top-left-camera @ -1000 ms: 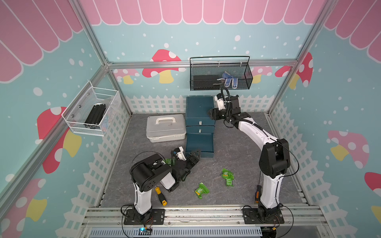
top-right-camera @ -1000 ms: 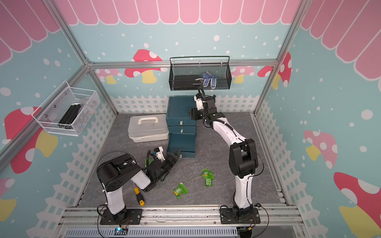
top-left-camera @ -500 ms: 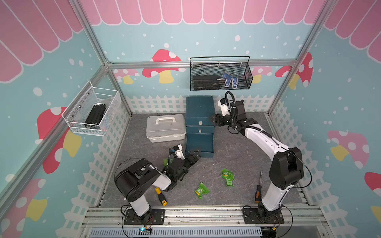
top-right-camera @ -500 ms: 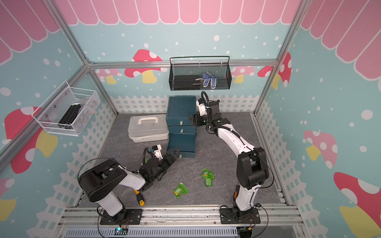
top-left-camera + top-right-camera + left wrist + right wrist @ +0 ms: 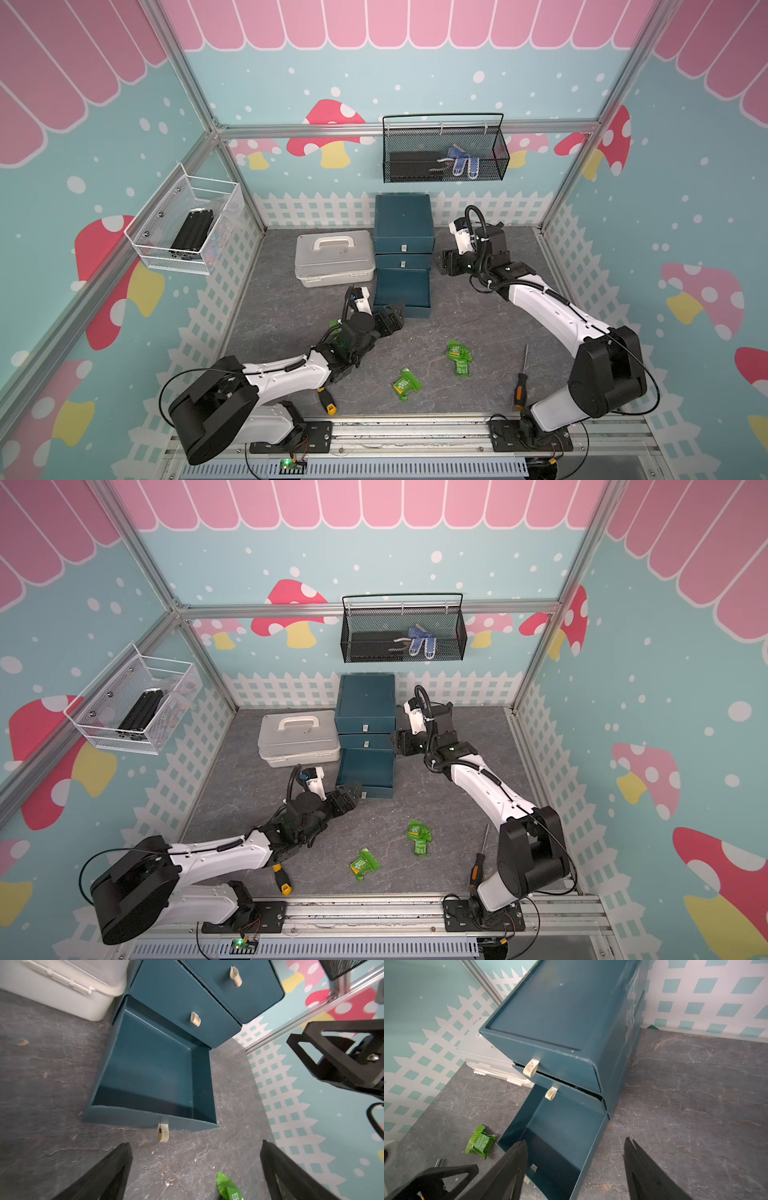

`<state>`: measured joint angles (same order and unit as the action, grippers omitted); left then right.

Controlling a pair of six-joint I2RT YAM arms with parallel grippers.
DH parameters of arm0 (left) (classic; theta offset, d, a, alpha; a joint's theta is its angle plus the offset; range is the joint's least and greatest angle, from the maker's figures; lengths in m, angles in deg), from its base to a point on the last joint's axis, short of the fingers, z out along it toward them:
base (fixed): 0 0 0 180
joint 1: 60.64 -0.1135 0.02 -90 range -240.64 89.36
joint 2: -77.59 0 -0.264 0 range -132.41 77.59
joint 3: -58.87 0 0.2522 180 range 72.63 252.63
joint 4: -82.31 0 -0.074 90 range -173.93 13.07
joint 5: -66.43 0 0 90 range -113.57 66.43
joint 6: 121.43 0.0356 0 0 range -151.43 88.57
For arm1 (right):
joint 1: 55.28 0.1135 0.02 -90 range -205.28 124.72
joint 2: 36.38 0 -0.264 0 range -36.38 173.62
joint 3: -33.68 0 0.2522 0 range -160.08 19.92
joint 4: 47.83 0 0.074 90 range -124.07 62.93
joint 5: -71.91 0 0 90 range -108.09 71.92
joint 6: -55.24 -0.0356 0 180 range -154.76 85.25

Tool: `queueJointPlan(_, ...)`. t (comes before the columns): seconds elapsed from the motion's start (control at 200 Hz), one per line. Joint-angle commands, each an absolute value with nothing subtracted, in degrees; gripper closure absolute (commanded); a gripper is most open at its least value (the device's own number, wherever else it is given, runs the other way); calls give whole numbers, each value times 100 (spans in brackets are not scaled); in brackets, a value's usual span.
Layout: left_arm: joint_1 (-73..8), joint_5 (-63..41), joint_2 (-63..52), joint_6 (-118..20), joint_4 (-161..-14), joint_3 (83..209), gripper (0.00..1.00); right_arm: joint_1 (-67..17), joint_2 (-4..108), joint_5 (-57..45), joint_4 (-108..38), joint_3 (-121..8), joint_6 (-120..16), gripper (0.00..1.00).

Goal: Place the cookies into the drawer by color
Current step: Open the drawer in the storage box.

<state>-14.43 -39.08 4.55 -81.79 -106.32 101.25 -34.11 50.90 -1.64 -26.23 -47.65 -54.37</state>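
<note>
The drawer [image 5: 404, 224] stands against the back fence. Its bottom tray [image 5: 153, 1068], one of three, is pulled out and bare. The left gripper [image 5: 195, 1144] hangs spread wide just before that tray's front. The right gripper [image 5: 576, 1139] is parted and empty beside the cabinet. Sorting looks barely begun; next, I'd judge, a reach down for a packet. I count four green cookies [image 5: 406, 384] on the floor, none orange or black.
</note>
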Motion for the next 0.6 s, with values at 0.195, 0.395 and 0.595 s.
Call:
queueJointPlan(0.195,-1440,-5121,1379,-7340,-6764,11068,1,-2979,4418,46,-2914,-3656,-5625,26)
queueJointPlan(0.395,-1601,-5288,1555,-7565,-5661,11262,1,-2632,4118,110,-3288,-2956,-5806,28)
queueJointPlan(0.595,-1995,-4879,1212,-7830,-5390,11140,1,-2326,4169,181,-3184,-2868,-5678,28)
